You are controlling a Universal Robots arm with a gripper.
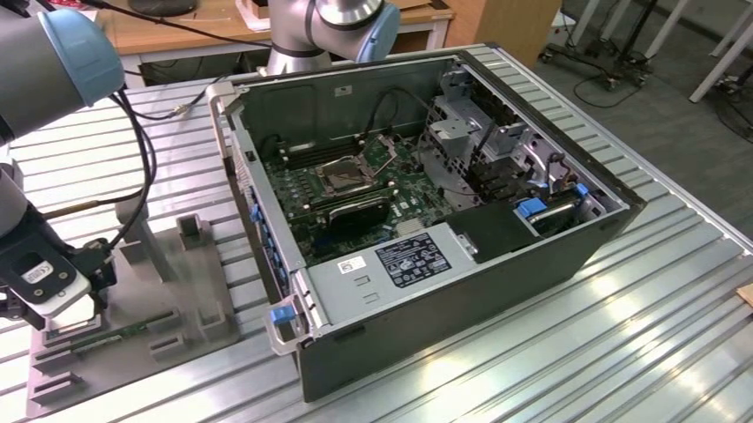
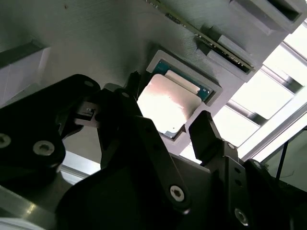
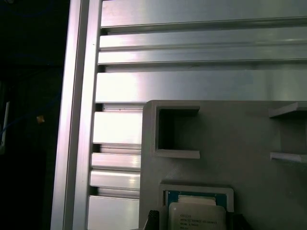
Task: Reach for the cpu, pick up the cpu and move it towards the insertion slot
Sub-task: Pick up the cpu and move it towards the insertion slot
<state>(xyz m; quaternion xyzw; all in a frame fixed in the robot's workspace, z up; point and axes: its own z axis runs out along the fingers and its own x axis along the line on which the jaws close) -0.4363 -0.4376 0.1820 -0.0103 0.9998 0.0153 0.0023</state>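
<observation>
Overhead light lit the exterior view evenly and struck white glare off the ribbed table. In the second wrist view, glare washed out the cpu top, and the gripper stood in dark shadow.

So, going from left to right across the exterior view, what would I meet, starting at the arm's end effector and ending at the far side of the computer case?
First the end effector → grey fixture's upright block → insertion slot → white label on the grey metal box → blue latch.
</observation>
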